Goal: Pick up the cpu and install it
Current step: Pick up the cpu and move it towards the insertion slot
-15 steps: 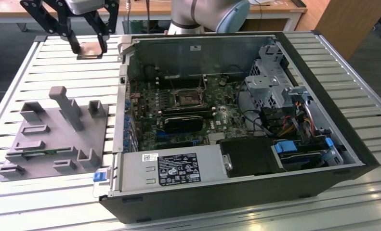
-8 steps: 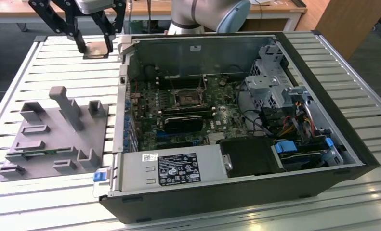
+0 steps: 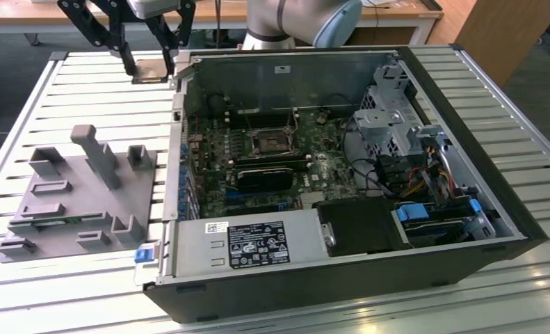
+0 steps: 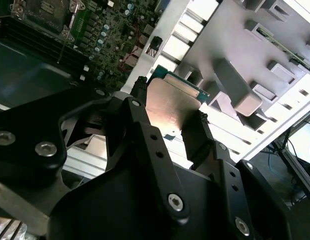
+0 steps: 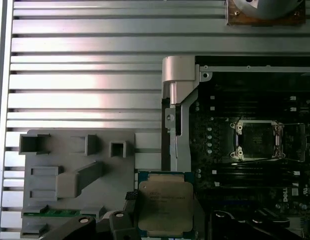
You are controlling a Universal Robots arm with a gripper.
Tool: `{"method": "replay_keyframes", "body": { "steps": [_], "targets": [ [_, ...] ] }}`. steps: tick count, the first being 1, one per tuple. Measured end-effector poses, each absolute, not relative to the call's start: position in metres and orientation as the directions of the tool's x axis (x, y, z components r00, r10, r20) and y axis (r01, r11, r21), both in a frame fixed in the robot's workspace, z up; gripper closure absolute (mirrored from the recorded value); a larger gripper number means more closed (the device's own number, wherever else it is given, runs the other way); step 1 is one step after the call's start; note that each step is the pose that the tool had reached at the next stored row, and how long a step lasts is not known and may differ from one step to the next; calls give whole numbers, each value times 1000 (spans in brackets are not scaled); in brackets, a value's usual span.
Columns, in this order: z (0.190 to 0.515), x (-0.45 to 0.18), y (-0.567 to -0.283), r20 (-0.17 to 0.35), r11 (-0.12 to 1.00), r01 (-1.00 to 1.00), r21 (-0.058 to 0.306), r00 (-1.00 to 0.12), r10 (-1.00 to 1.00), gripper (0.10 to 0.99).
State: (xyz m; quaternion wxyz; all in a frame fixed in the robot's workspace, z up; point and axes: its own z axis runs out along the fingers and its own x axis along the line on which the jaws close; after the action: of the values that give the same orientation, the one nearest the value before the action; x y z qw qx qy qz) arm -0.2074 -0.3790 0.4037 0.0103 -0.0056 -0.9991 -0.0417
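Black fingers of my gripper sit closest in the second wrist view, clenched on opposite edges of the cpu. Its shiny metal top faces the camera and its thin green rim shows along the far edge. I hold the chip level in the air above the slatted metal table, outside the open computer case, by the case's far corner on the exterior view's left. The case's upright side wall stands between the cpu and the silver-framed socket, which lies open on the green motherboard inside. A grey holder block with upright posts rests on the table beside the case. Within the case, a silver power supply and a metal drive cage flank the board.
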Motion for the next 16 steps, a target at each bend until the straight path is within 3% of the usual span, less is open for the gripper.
{"method": "replay_keyframes", "body": {
  "steps": [16],
  "targets": [
    [404,-181,-378,21,996,12,83,-1000,10,557]
  ]
}}
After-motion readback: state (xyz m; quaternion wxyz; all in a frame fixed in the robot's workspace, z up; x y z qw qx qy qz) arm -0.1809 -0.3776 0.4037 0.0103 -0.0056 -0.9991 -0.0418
